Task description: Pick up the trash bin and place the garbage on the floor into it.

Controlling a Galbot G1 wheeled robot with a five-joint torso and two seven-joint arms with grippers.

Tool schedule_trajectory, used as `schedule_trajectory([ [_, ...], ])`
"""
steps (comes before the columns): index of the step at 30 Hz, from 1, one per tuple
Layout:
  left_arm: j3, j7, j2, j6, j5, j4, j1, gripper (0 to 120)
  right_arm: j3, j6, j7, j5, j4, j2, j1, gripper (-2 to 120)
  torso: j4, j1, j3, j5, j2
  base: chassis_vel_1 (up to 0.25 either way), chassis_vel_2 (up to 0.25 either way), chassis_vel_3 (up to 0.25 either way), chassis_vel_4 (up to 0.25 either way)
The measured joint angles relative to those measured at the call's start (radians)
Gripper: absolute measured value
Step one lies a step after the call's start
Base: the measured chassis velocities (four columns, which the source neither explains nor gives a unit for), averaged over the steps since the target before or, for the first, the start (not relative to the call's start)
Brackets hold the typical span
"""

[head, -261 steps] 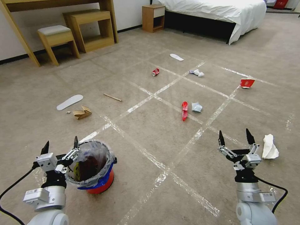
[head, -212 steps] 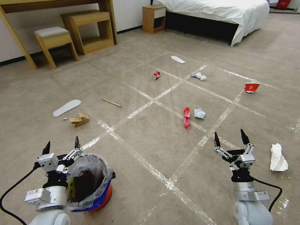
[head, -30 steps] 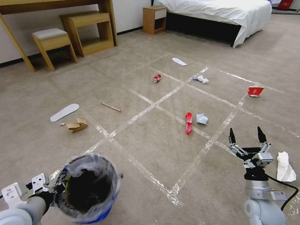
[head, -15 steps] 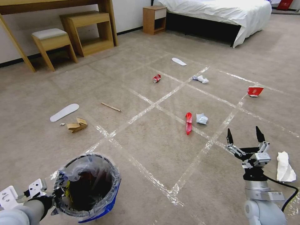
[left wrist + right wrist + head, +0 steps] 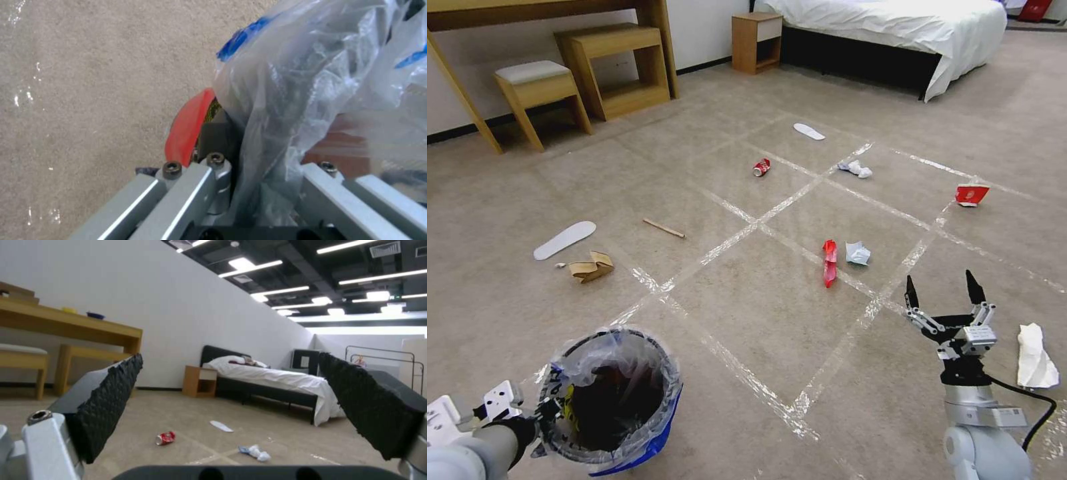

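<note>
The left pincer (image 5: 537, 417) clamps the rim of the trash bin (image 5: 610, 397), apparently lifted clear of the floor (image 5: 760, 293). The right pincer (image 5: 940, 297), jaws spread and empty, points up beside crumpled white paper (image 5: 1035, 357), the nearest garbage, lying just to its right, long axis running away from the robot.

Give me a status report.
Left gripper shut on bin rim, bin off the floor. Right gripper open, empty. Garbage on floor. Path clear.

red-and-blue trash bin (image 5: 647, 440), beige taped floor (image 5: 747, 293), red can (image 5: 761, 167)
</note>
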Motion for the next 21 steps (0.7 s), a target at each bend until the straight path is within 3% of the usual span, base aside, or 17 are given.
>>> schedule_trajectory([
  [21,-0.039,-0.005,0.011,0.0,-0.041,0.001,-0.013,0,-0.01,0.008,-0.014,0.0,-0.015,0.003,0.009,100,0.0001,0.0,0.0,0.0,0.0,-0.014,0.008,0.014,-0.013],
])
